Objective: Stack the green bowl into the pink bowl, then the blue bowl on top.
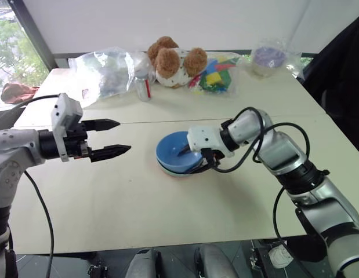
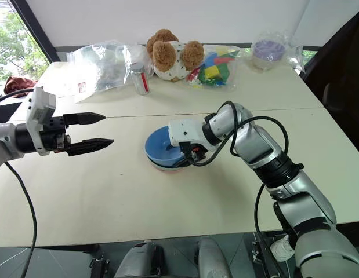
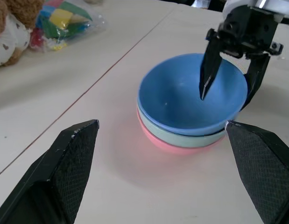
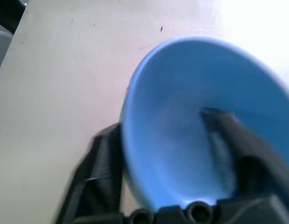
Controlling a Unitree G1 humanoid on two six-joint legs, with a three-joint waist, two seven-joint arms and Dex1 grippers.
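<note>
Blue bowl (image 1: 176, 152): smooth, round, glossy; tops a nested stack at centre of the head view. Beneath it, a thin mint rim of the green bowl (image 3: 188, 138); at the bottom, the pink bowl (image 3: 168, 145), a salmon crescent against the tabletop. All three sit one inside another, upright.

Table (image 1: 167, 208): pale beige, matte, with a thin seam running across it behind the stack.

Right gripper (image 1: 199, 157): two black tapered fingers straddling the blue bowl's near-right rim, one finger inside the bowl, the other outside the wall. In the left wrist view the fingers stand apart, with a gap on either side of the rim, not pressing on it. White housing and black cables behind it.

Left gripper (image 1: 112, 138): left of frame, well apart from the stack; black textured fingers spread wide, pointing toward the bowls, nothing between them.

Upper frame, far edge of table: brown plush bear (image 1: 173, 61), fuzzy, with a white patterned body; crinkled clear plastic bag (image 1: 104, 72); small silver can with a red stripe; bag of coloured blocks (image 1: 217, 72), red, green, yellow, blue; clear container (image 1: 271, 58) with purple contents, upper right.
</note>
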